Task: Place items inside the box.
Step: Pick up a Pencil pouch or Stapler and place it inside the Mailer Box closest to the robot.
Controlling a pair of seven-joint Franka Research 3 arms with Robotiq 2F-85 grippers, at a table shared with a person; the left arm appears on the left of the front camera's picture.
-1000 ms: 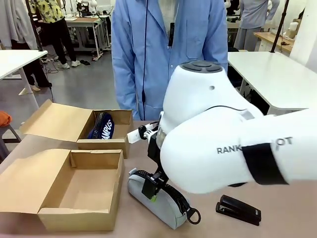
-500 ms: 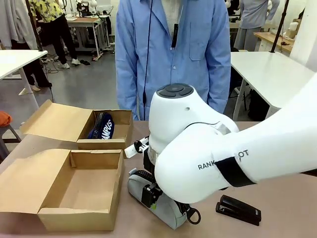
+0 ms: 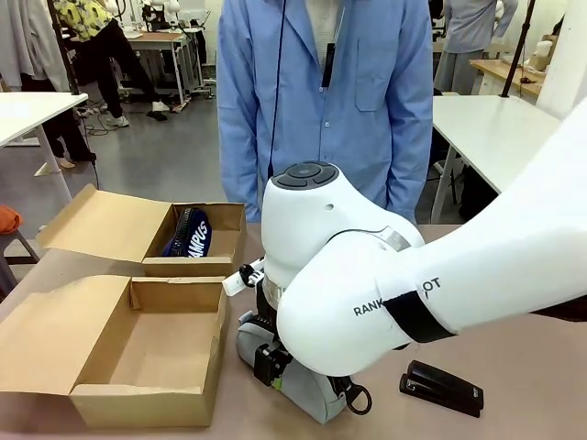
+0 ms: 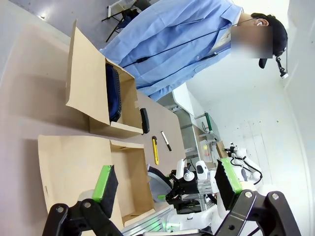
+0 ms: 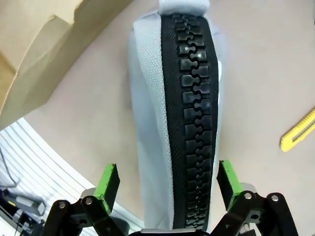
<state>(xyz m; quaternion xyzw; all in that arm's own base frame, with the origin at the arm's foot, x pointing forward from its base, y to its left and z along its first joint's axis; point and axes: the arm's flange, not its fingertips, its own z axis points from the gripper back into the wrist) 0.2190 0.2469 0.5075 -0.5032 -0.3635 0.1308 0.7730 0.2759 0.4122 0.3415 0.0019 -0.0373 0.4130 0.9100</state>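
The right gripper [image 5: 168, 186] holds its jaws apart astride the middle of the grey fabric zip pouch [image 5: 187, 98], which lies on the table [image 5: 266, 59] beside the brown cardboard box [image 3: 138, 403]. Pinched at its middle, the soft pouch could sag and snag the box wall. The left gripper [image 4: 167, 182] hangs aloft, jaws apart, empty.

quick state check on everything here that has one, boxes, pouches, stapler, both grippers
near brown cardboard box: open, empty
far brown cardboard box: open, navy lettered pouch inside
grey fabric zip pouch: zipped shut, lying on table
black stapler: closed, flat on table
left gripper: open, empty
right gripper: open, astride the grey pouch
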